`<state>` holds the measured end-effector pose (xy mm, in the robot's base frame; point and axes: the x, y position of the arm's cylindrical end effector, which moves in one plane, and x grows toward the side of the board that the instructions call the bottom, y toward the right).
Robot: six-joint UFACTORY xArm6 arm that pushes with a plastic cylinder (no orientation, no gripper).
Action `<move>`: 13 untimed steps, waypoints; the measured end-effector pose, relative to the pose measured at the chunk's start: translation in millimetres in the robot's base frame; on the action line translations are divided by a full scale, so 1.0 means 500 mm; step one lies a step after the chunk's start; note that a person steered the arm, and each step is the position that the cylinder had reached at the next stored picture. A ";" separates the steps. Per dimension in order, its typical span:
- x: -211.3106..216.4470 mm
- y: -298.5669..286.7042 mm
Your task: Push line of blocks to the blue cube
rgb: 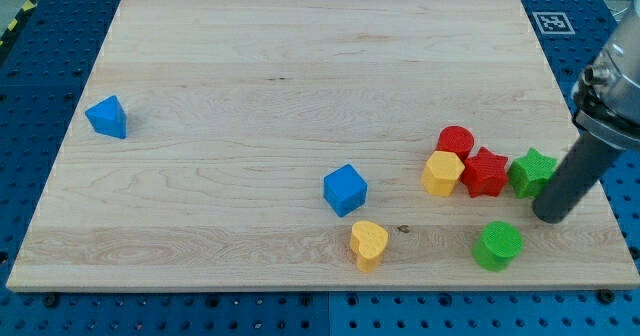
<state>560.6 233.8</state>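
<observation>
Pushing from here, your tip (549,216) has no pincer; it sits just right of the green star (532,172). The blue cube (345,189) waits left of the yellow block (442,173) and red star (486,172). Push crooked and the line could split.

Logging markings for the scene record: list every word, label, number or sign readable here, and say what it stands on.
No readable words, brands or numbers anywhere.
Only sign: a black-and-white square fiducial marker on the blue pegboard, beyond the wooden board's top right corner; a pattern, not text.
Yellow-black striping at the view's top left carries no text.
The blocks and my tip carry no markings.
</observation>
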 end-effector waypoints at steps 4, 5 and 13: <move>-0.065 -0.033; -0.065 -0.079; -0.127 -0.166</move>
